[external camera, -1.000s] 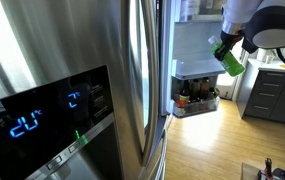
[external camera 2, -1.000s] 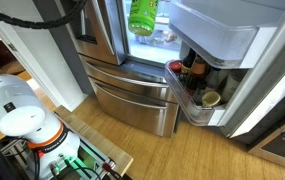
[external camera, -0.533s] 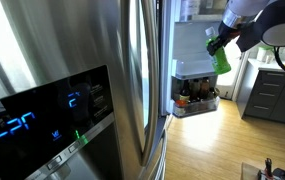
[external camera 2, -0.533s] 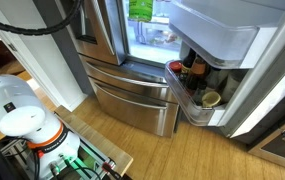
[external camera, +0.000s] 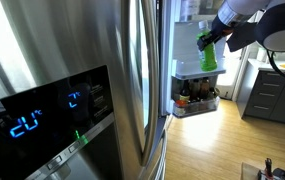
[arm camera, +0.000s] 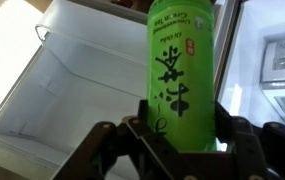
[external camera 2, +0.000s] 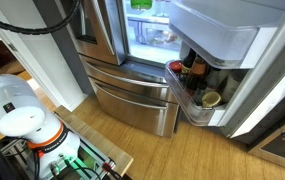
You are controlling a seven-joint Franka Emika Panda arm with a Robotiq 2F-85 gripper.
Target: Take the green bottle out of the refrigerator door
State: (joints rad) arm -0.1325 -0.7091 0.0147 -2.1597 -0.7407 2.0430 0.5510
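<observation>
My gripper (arm camera: 179, 130) is shut on the green bottle (arm camera: 180, 70), a bright lime-green plastic bottle with black characters on its label. In an exterior view the gripper (external camera: 210, 45) holds the bottle (external camera: 211, 56) high in the air, in front of the open refrigerator door (external camera: 189, 70) and above its lower bin. In an exterior view only the bottle's bottom edge (external camera 2: 141, 4) shows at the top of the picture, in front of the open fridge. In the wrist view white fridge shelves lie behind the bottle.
The door's lower bin (external camera 2: 194, 98) holds dark brown bottles and jars (external camera: 192, 98). The steel front with the blue-lit display (external camera: 42, 112) fills the near left. Grey drawers (external camera: 272, 95) stand at the right. Wooden floor (external camera 2: 172, 155) lies below.
The gripper has carried the green bottle upward and toward the fridge opening; in one exterior view it has nearly left the top of the picture. The hold is unchanged.
</observation>
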